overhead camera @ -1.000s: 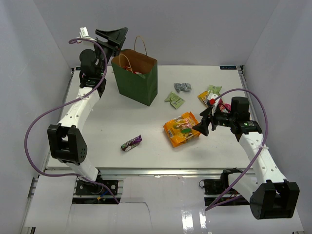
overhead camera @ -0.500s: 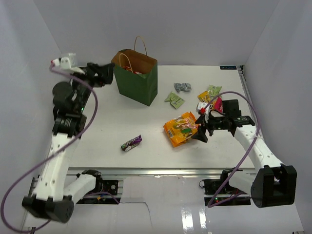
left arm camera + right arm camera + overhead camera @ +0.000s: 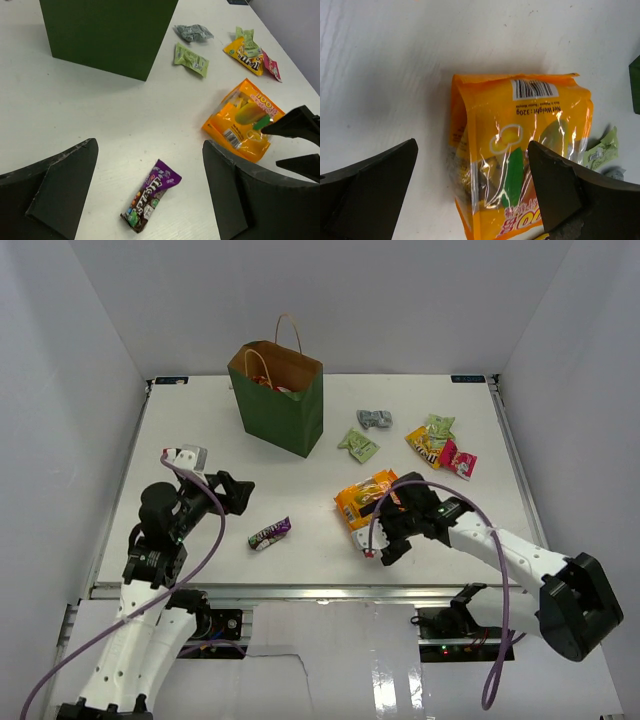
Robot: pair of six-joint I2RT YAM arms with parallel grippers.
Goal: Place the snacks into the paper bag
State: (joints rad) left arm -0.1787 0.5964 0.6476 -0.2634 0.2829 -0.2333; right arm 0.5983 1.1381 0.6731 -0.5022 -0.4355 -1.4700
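1. You see a dark green paper bag (image 3: 285, 412), brown inside.
2. Your orange bag (image 3: 520, 150) shows a white barcode panel and a green leaf.
3. At its 8 o'clock, the purple bar (image 3: 152, 195) carries multicoloured dots.

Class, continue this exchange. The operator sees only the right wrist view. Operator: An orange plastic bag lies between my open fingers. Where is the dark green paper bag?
Observer: The dark green paper bag stands upright, farther back and to the left of the orange plastic bag.
Operator: And the left gripper?
Observer: The left gripper is open, apart from a purple bar wrapper lying flat beside it.
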